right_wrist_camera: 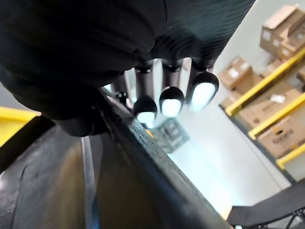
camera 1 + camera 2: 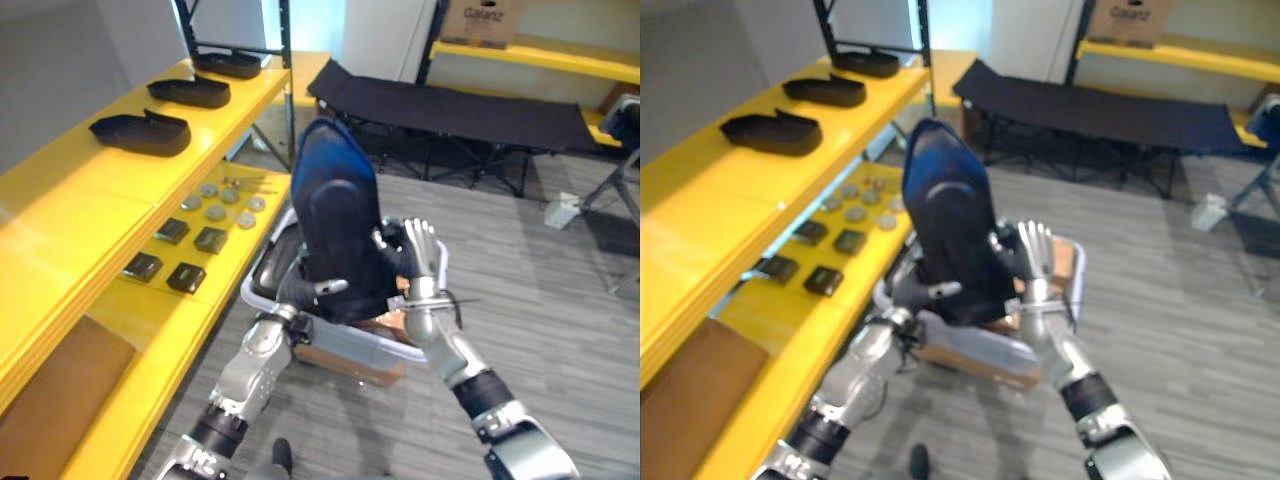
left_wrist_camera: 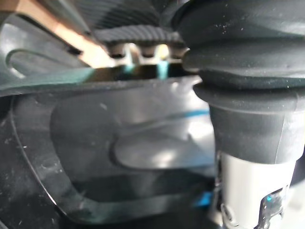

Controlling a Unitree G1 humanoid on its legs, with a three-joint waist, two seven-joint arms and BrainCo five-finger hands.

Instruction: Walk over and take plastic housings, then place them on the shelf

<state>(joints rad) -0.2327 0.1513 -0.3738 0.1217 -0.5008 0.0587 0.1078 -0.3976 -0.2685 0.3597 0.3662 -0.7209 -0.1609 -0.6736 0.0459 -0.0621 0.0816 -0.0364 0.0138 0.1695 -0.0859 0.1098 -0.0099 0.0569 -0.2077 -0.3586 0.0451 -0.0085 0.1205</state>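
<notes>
Plastic housing (image 2: 335, 205), dark blue-black and long, stands upright between the two hands, lifted above a pale bin (image 2: 388, 346) that sits on a cardboard box (image 2: 345, 364) on the grey floor. The right hand (image 2: 418, 250) grips the housing's right edge, its fingers (image 1: 167, 101) closed on it. The left hand (image 2: 300, 292) supports the housing at its lower left edge, low by the bin's rim. Its thumb shows in front, but the fingers are hidden behind the part, so I cannot tell whether they are closed.

Just to the robot's left runs the yellow shelf (image 2: 70, 205). On its upper board lie three other housings, black, in a row along the front edge: near (image 2: 140, 133), middle (image 2: 190, 92) and far (image 2: 228, 63). The lower board holds small black square parts (image 2: 172, 231) and, beyond them, round grey discs (image 2: 215, 212). A black folding cot (image 2: 450, 110) stands well behind the bin.
</notes>
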